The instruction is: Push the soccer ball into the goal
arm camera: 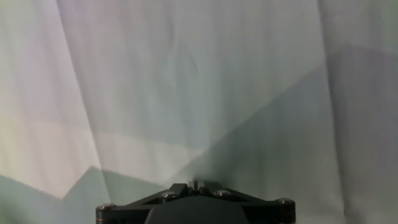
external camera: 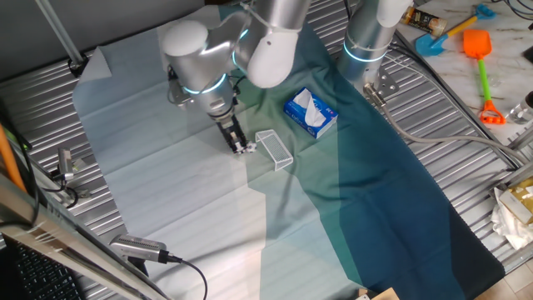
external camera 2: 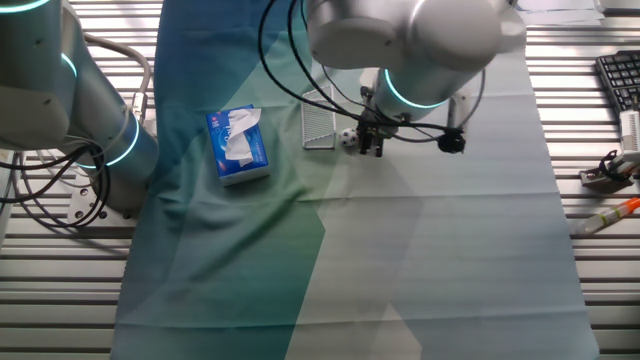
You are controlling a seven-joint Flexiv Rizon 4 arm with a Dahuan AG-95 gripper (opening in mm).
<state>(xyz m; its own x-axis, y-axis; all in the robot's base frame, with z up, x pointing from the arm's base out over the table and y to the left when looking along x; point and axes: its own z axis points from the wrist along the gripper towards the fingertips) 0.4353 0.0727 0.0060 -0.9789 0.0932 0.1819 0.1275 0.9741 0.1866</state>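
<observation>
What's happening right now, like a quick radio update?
Gripper low at the cloth, fingers look closed, holding nothing. Soccer ball between gripper and goal, just outside. Nothing blocking; tissue box off to the side.

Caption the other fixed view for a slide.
Gripper low beside the soccer ball, just short of the clear goal.

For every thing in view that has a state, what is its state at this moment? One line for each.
soccer ball: on the cloth, between the claw and the goal, outside the goal.
goal: on the cloth, nothing inside it.
claw: low at the cloth, right beside the ball; fingers look closed together.
tissue box: lying flat, a tissue sticking out of the top.
cloth: spread over the table, with creases.
</observation>
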